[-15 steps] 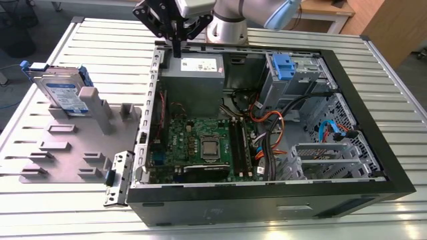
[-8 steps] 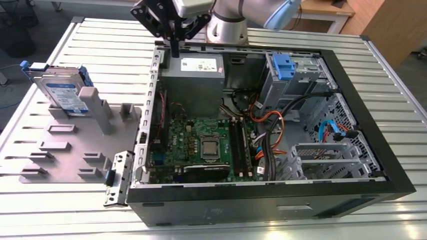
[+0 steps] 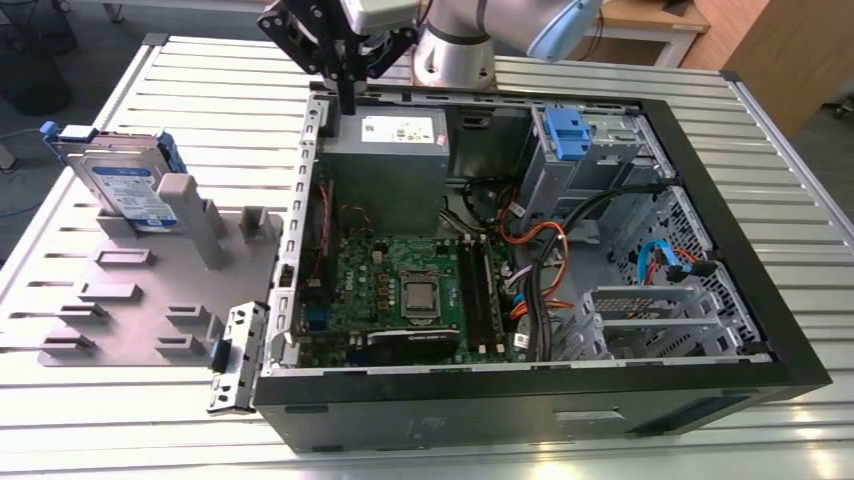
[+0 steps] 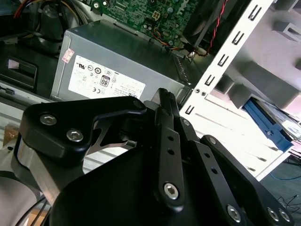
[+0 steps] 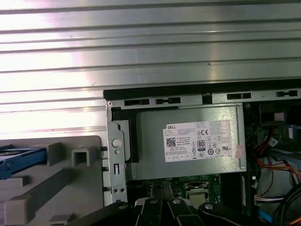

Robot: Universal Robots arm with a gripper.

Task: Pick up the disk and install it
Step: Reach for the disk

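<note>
Plainly early: the disk point(image 3: 124, 185) sits in a grey fixture point(image 3: 134, 290) beside the computer case point(image 3: 534, 398) (not yet picked up), the gripper point(image 3: 347, 105) closed, empty, above that case's edge.

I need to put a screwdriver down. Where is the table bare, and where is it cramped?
Bare: ribbed metal table between the grey plastic fixture and its far edge, and on the exterior view's right of the black computer case. Crowded: the fixture holding the silver-grey rectangular disk, and inside the case.
</note>
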